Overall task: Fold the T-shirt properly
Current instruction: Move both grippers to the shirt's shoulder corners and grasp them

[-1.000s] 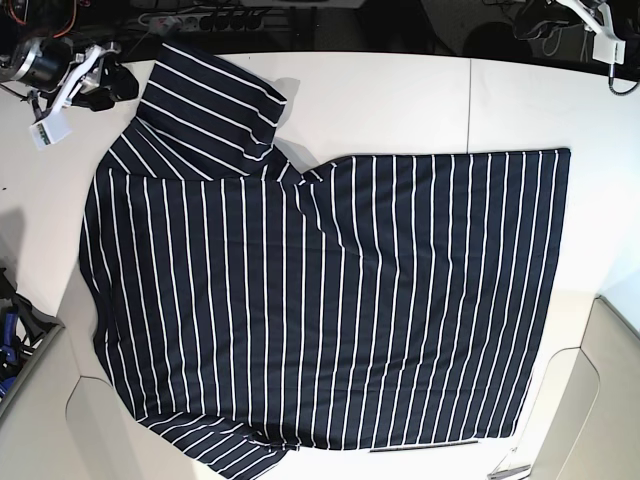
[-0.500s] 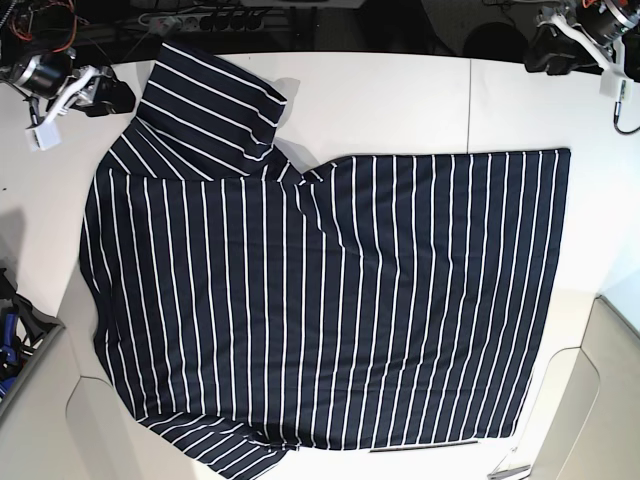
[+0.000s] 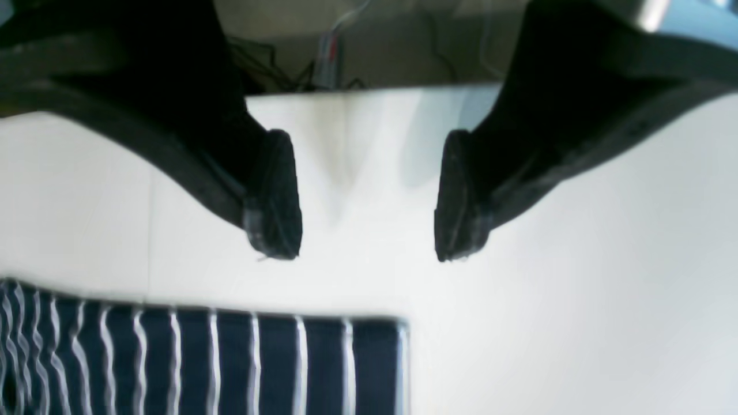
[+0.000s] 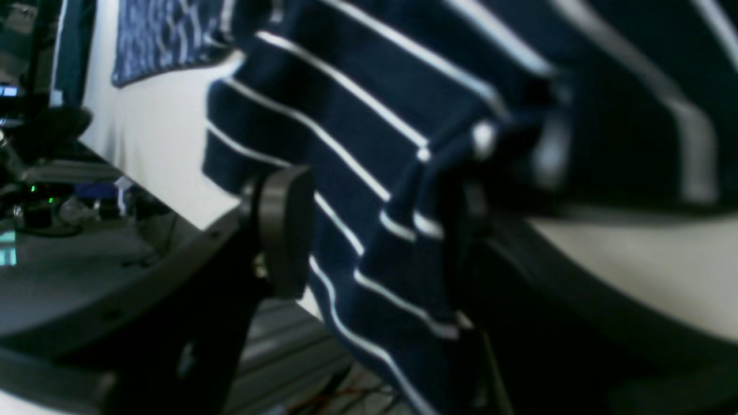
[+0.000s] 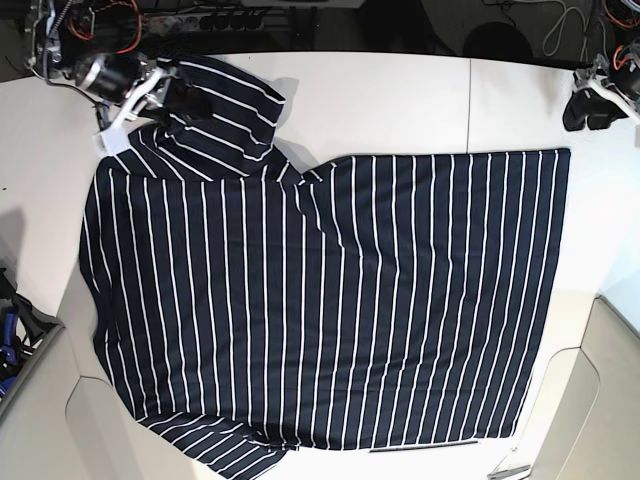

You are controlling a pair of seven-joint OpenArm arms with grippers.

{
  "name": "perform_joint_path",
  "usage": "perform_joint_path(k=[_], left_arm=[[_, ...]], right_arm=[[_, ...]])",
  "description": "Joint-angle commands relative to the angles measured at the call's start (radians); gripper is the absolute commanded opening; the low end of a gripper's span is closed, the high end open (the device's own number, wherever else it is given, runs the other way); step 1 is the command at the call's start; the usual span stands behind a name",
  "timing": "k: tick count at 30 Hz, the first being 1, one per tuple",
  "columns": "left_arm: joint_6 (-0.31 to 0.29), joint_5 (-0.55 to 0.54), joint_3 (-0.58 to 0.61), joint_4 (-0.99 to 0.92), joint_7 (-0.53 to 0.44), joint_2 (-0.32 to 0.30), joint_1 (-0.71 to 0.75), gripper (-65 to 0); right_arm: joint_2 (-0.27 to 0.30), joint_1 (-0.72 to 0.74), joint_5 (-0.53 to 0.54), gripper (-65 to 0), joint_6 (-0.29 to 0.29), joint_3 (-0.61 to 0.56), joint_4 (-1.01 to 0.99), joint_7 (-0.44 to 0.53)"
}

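The T-shirt [image 5: 330, 300], dark navy with thin white stripes, lies spread flat on the white table [image 5: 380, 95]. One sleeve [image 5: 215, 105] is turned up at the back left. My right gripper [image 5: 178, 97] is at that sleeve's outer edge. In the right wrist view the sleeve cloth [image 4: 369, 144] hangs between the wide-apart fingers [image 4: 282, 230] of the right gripper [image 4: 375, 248], partly hiding the far one. My left gripper [image 5: 590, 110] hovers just beyond the shirt's back right corner [image 3: 369, 357]. The left gripper [image 3: 366, 242] is open over bare table with nothing in it.
A grey bin [image 5: 25, 345] with blue items sits at the table's left edge. A power strip [image 5: 200, 18] and cables lie behind the back edge. A beige rounded surface [image 5: 600, 400] adjoins the front right. A seam [image 5: 470, 100] crosses the tabletop.
The right gripper has moved from off the shirt's left onto the upturned sleeve. The left gripper has come down toward the back right corner, its jaws spreading. The shirt has not shifted.
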Motion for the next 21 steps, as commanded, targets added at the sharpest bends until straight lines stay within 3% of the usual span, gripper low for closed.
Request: perform_joint_path(k=[1, 8, 21], left_arm=[[-0.006, -0.013, 0.005, -0.012, -0.014, -0.026, -0.018, -25.4], [-0.006, 0.093, 0.103, -0.132, -0.062, -0.042, -0.151, -25.4], [-0.003, 0.096, 0.148, -0.226, -0.085, -0.041, -0.213, -25.5]], right_arm=[[-0.001, -0.006, -0.053, -32.0, -0.013, -0.011, 0.002, -0.022], [-0.001, 0.005, -0.067, -32.0, -0.013, -0.049, 0.002, -0.008], [-0.001, 0.005, -0.069, -32.0, -0.013, -0.049, 0.002, -0.007]])
